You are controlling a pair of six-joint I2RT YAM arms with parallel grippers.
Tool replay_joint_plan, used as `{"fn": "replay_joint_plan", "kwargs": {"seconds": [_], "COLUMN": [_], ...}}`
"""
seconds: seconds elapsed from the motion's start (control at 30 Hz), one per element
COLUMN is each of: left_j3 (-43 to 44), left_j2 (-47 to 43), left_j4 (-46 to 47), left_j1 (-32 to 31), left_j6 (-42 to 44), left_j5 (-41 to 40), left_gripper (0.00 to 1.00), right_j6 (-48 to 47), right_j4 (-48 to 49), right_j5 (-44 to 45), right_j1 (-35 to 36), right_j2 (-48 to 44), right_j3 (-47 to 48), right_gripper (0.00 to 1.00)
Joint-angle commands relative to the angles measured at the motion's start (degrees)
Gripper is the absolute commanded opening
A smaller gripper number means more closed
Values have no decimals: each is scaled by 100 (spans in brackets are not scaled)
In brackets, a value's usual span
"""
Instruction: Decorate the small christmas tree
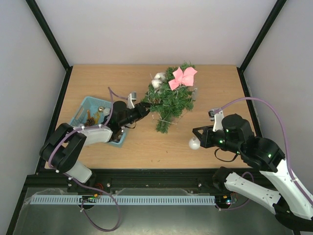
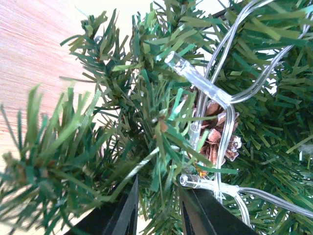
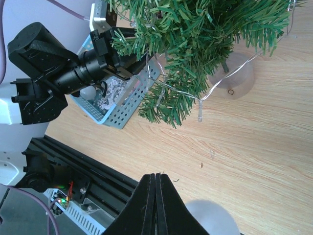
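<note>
— What stands around you?
— My table (image 1: 220, 83) is light wood. A plain white back wall (image 1: 156, 29) rises behind it, with pale side walls (image 1: 24, 98) left and right.
— Anything framing it?
— Black posts (image 1: 49, 34) slant up from the far corners, and a black rail (image 1: 146, 175) runs along my near edge. The light is soft and even.

The table (image 1: 146, 147) is showing a light wood grain, matt. The small christmas tree (image 1: 168, 103) is carrying matt plastic needles, and its base (image 3: 235, 73) is looking like clear smooth plastic. The light wire (image 2: 215, 93) is shining glossy and transparent. The pine cone (image 2: 215, 137) is looking rough. The basket (image 3: 124, 110) is showing perforated teal plastic.
</note>
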Motion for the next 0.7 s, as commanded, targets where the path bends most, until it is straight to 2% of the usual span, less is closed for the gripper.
{"fn": "replay_joint_plan", "kwargs": {"seconds": [0.0, 0.17, 0.3, 0.5, 0.67], "left_j3": [167, 128, -72, -224, -375], "left_j2": [83, -77, -435, -1310, -2263], "left_j4": [119, -60, -351, -1401, -2402], "left_j1": [193, 281, 251, 106, 0], "left_j6": [284, 371, 358, 608, 833], "left_j5": [222, 322, 318, 64, -210], "left_gripper": [25, 28, 35, 49, 53], "right_j6": [58, 57, 54, 42, 44], "right_j4": [-3, 29, 83, 195, 261], "right_j5": [-42, -85, -144, -279, -445], "right_j1": [32, 25, 27, 29, 26], "right_j2": [-3, 15, 41, 126, 134], "right_j3": [-80, -127, -158, -163, -164], "right_gripper": [1, 1, 1, 1, 1]}}
